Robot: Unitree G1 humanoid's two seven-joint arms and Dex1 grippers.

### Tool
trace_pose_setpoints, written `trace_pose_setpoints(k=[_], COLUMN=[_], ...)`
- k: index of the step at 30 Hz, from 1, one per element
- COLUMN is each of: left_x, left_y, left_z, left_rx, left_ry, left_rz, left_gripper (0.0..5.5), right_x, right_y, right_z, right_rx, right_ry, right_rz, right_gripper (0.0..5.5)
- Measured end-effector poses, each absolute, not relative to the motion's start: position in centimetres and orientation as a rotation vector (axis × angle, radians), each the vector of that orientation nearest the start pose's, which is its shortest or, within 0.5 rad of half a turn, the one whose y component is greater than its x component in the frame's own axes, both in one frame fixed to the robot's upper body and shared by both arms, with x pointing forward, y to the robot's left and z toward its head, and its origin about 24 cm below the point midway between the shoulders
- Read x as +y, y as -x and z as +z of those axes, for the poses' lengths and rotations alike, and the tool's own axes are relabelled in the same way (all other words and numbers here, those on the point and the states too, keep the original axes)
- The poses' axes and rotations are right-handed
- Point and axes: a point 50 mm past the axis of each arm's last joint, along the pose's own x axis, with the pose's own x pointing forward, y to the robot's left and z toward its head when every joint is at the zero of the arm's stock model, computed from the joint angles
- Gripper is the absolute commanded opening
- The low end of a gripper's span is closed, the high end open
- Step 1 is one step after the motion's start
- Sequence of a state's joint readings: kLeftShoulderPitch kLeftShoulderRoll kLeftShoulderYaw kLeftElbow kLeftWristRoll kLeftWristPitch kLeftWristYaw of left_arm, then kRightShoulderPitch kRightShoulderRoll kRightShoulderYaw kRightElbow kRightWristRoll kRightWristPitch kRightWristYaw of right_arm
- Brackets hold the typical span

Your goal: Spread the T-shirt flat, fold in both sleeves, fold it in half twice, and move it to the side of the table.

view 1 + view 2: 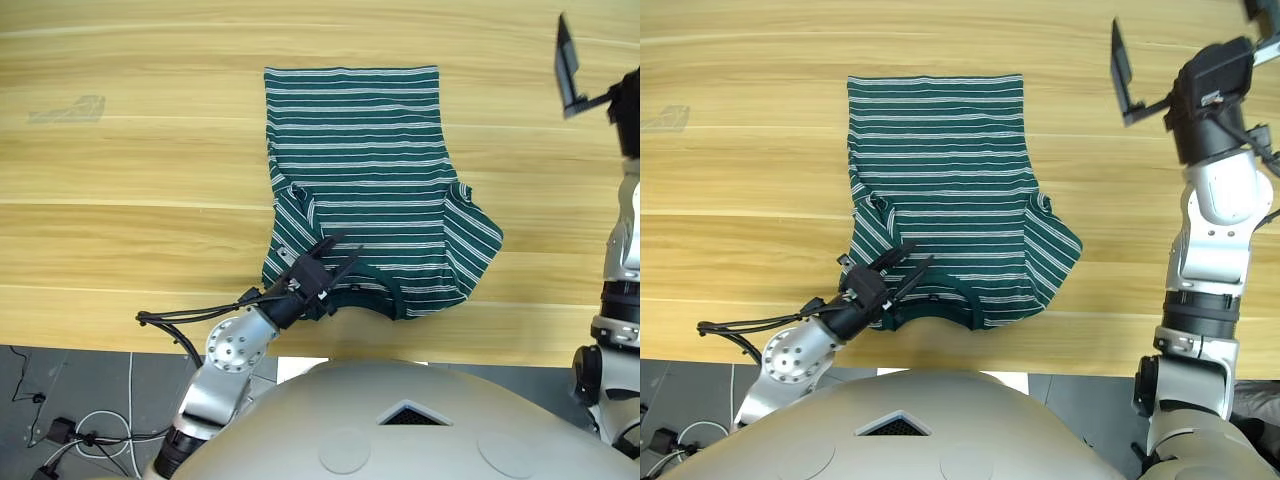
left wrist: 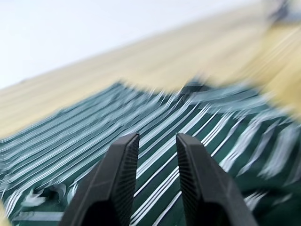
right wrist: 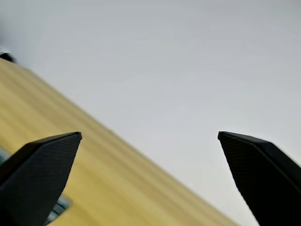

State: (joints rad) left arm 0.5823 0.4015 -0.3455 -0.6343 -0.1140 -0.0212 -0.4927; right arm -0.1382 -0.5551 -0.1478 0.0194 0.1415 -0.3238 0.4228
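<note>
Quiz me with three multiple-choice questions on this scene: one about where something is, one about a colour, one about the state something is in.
1. Where is the left gripper?
A. over the T-shirt's collar end, nearest the robot
B. over its far hem
C. well clear of the cloth

2. What colour is the T-shirt?
A. plain red
B. dark green with white stripes
C. yellow

3. How is the right gripper?
A. shut on a sleeve
B. shut, empty
C. open, empty

Answers: 1 A, it hangs right by the collar; 2 B, thin white stripes cross the green cloth; 3 C, it gapes wide in the air with nothing in it.
</note>
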Motion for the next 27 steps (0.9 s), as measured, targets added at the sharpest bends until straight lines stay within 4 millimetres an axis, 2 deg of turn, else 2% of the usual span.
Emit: trace_pose_setpoints(k=[2, 4, 7, 8, 9, 11, 13, 17, 20, 23, 27], left_x=[11.9, 13.1, 14.7, 16.4, 17.4, 20.7, 22.3, 22.5, 21.9, 21.5, 21.5], left_y=[-11.3, -11.5, -11.8, -12.6, -13.1, -14.8, -15.4, -15.6, -15.6, -15.6, -15.5], left_z=[8.6, 10.4, 11.6, 12.0, 12.2, 12.2, 12.6, 12.6, 12.0, 11.7, 11.2], left_rx=[-0.020, -0.087, -0.131, -0.155, -0.166, -0.171, -0.193, -0.188, -0.169, -0.165, -0.152], left_ry=[0.077, 0.216, 0.257, 0.212, 0.181, 0.105, 0.062, -0.018, -0.039, -0.038, -0.024], left_rz=[-0.857, -0.833, -0.779, -0.655, -0.586, -0.324, -0.197, -0.128, -0.134, -0.144, -0.123], left_gripper=[1.41, 1.41, 1.41, 1.41, 1.41, 1.41, 1.41, 1.41, 1.41, 1.41, 1.41], right_x=[-24.3, -24.7, -25.8, -26.9, -27.4, -28.9, -29.6, -29.8, -28.7, -28.0, -28.0], right_y=[-25.4, -23.2, -20.6, -19.8, -19.5, -19.2, -18.7, -17.2, -16.3, -15.6, -15.8], right_z=[12.7, 10.5, 9.3, 9.3, 9.4, 9.2, 8.5, 6.3, 4.6, 3.8, 2.7], right_rx=[-0.292, -0.126, 0.014, 0.057, 0.069, 0.112, 0.164, 0.311, 0.384, 0.433, 0.510], right_ry=[0.439, 0.338, 0.158, 0.090, 0.068, 0.012, -0.043, -0.151, -0.196, -0.196, -0.100], right_rz=[0.463, 0.642, 0.757, 0.762, 0.756, 0.711, 0.685, 0.669, 0.685, 0.714, 0.665], right_gripper=[5.40, 5.40, 5.40, 5.40, 5.40, 5.40, 5.40, 5.40, 5.40, 5.40, 5.40])
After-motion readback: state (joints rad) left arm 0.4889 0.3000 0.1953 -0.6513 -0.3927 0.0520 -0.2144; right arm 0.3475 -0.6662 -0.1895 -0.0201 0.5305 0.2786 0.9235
